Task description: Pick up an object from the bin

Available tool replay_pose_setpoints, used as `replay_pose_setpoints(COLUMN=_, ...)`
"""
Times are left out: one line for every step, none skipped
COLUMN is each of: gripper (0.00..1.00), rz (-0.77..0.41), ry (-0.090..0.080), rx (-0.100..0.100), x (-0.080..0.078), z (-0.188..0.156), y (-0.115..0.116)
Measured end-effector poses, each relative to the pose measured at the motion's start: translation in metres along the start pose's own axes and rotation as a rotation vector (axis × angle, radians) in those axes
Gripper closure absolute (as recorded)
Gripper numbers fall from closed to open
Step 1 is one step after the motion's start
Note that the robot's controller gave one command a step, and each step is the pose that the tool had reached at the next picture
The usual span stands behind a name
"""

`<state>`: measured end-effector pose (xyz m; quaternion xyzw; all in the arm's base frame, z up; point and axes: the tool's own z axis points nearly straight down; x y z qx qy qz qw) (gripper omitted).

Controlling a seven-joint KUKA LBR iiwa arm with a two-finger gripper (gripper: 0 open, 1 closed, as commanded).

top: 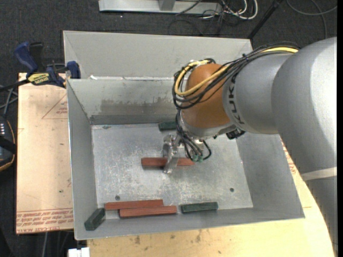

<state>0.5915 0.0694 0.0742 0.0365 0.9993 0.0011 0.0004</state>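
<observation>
The gripper (170,161) was low in the middle of the bin (80,143), right over a short red-brown bar (152,163) that lay flat on the floor w/ its long side running left-right. It covered the bar at approx. the middle, so a longer end showed to the left and a shorter bit to the right. Couldn't tell how wide the gripper was open, or whether it had the bar clamped at all. The orange cover (206,98) and the cables (185,82) on the wrist hid much of it from above, and the bar looked to be resting on the floor, not lifted. Other things lay well apart: a dark green bar (166,126) near the back wall, just behind the wrist; a pair of long red-brown bars (134,204) touching side by side along the front; another green bar (199,208) just right of them; and a small dark green block (95,219) in the front left corner. Risks, as a judgement only: the short bar looked thin and flat, so a grip taken too high would prob. slip off its top edges & come up w/ nothing. A grip taken off-centre could let it swing or tip on the lift and drop. Pressing too low could scrape the metal floor or shove the bar sideways. W/ the neighbours so far off, a clash w/ them seemed unlikely.
</observation>
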Motion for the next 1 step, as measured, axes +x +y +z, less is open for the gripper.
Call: replay_pose_setpoints(gripper=1.0, rz=0.0, ry=0.005, rx=0.001, x=0.0012, z=-0.0098, y=-0.0002)
